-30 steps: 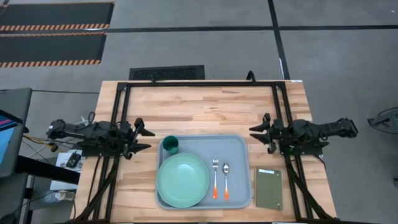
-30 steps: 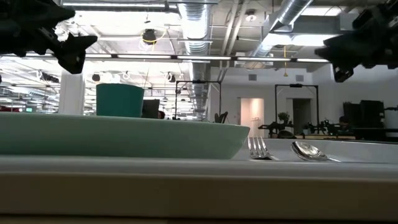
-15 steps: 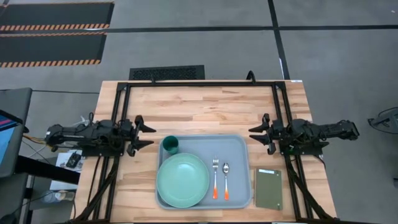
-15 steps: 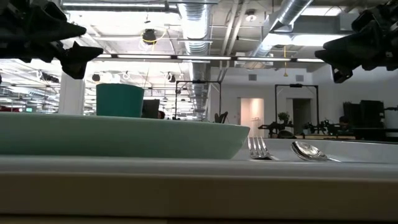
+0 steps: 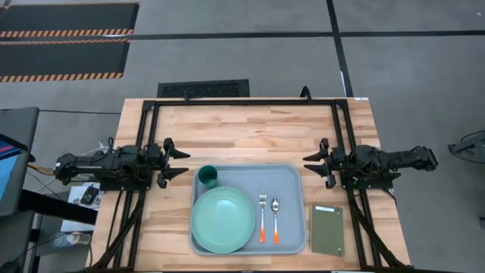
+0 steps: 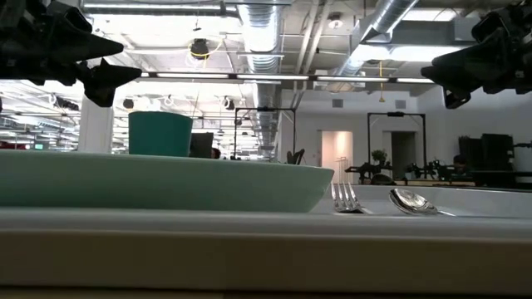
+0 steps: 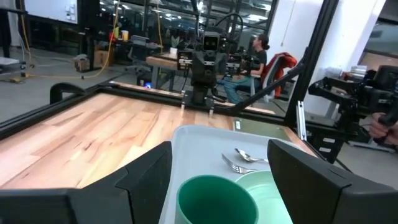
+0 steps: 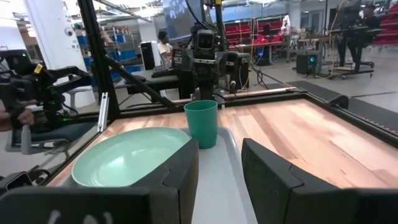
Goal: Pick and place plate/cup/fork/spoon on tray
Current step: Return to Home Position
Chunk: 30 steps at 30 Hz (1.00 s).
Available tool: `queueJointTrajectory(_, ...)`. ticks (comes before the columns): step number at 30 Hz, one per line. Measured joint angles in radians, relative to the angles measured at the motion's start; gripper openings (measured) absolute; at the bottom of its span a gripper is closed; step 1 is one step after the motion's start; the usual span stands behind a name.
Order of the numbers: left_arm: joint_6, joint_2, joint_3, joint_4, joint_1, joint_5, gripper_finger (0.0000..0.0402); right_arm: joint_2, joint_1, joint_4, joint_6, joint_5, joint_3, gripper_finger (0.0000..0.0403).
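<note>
- The tray (image 5: 292, 178) lies at the table's near middle, carrying all 4 items.
- The plate (image 5: 222, 219) fills the tray's 7 o'clock corner; the cup (image 5: 208, 178) stands upright at the plate's 11 o'clock.
- The fork (image 5: 262, 216) and spoon (image 5: 275, 218) lie side by side at the plate's 3 o'clock, apart.
- The left gripper (image 5: 182, 163) hovers at the tray's 10 o'clock, fingers spread, empty.
- The right gripper (image 5: 310, 165) hovers at 2 o'clock, fingers spread, empty.

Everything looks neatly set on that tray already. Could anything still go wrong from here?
Maybe a little. The plate sits against the tray's near-left rim, so a bump to the tray might tip it over the edge. The cup stands upright just in front of the open left gripper; a forward move could knock it over. The fork and spoon lie loose and could slide.
</note>
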<state>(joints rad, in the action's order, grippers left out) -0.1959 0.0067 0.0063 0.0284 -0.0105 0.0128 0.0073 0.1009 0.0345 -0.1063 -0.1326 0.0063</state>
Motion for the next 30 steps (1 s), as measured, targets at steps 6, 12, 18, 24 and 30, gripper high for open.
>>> queueJointTrajectory(6,0.0,0.0,0.0,0.0,0.0,0.0,0.0254,0.0,0.0,0.0,0.01,0.0,0.0,0.0146)
queueJointTrajectory(12,0.0,0.0,0.0,0.0,0.0,0.001,0.0254,0.0,0.0,0.001,0.01,0.0,0.0,0.0143)
queueJointTrajectory(18,-0.001,0.0,0.0,0.0,0.0,0.001,0.0254,0.0,0.0,0.002,0.01,0.0,0.0,0.0146)
queueJointTrajectory(24,-0.001,0.0,0.0,0.0,0.0,0.001,0.0254,0.0,0.0,0.002,0.01,0.0,0.0,0.0148)
queueJointTrajectory(30,-0.001,0.0,0.0,0.0,0.0,0.001,0.0254,0.0,0.0,0.002,0.009,0.0,0.0,0.0144)
